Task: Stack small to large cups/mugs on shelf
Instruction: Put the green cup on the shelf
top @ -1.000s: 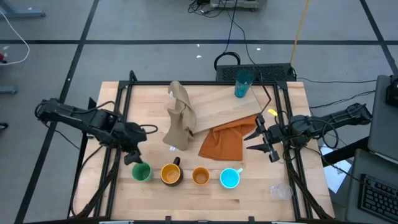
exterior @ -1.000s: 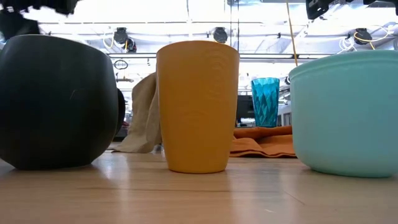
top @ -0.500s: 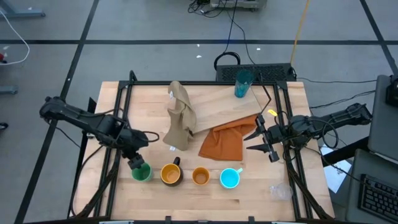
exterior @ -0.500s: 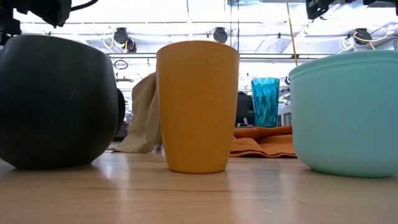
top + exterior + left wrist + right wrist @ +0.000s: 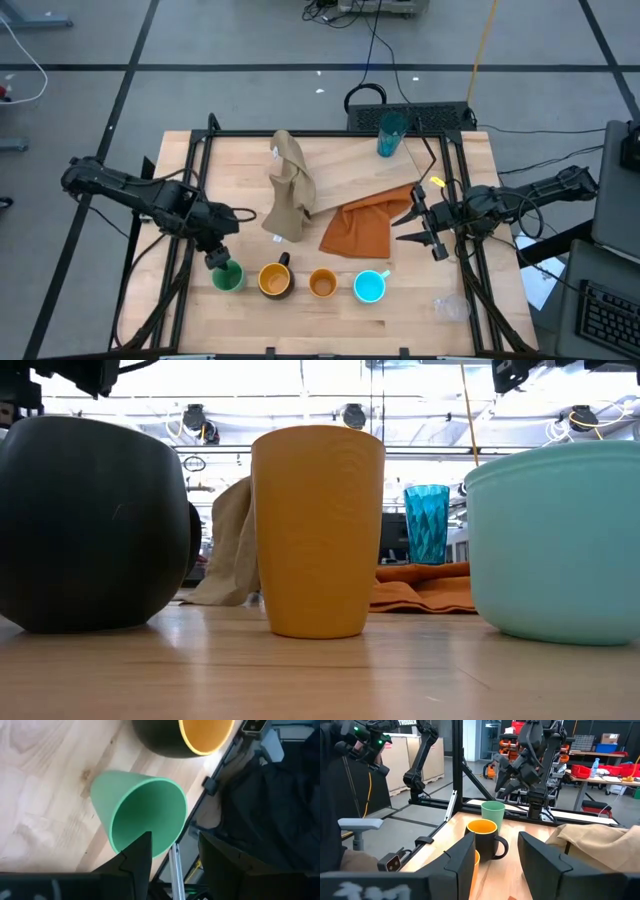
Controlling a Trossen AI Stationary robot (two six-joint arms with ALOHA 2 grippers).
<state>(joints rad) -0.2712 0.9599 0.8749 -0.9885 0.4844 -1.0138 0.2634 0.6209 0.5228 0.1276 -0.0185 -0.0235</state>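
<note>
- Green plastic: the light green cup (image 5: 228,277) stands at the left end of a row along the table's near edge, upright and empty; the left gripper (image 5: 216,259) is above it, fingers parted, holding nothing.
- Yellow mug with dark handle (image 5: 275,280): next in the row, just beside the green cup, dark outside, yellow inside, nothing in it.
- Small orange cup (image 5: 322,284) and bright cyan mug (image 5: 370,287): further along the row, each apart from its neighbour, both empty.
- Tiny clear glass (image 5: 449,307): alone near the table's right front corner, contents not discernible.
- Tall teal tumbler (image 5: 391,134): upright on the far end of the shelf (image 5: 355,168), a light wood panel lying on the tabletop.
- Tan cloth (image 5: 289,188) rests against the shelf's left end; orange cloth (image 5: 362,227) lies at its near edge.
- Right gripper (image 5: 420,229): hangs beside the orange cloth, fingers parted, holding nothing.
- Writing: "TROSSEN" can be read on a panel (image 5: 410,722) in the room behind.
</note>
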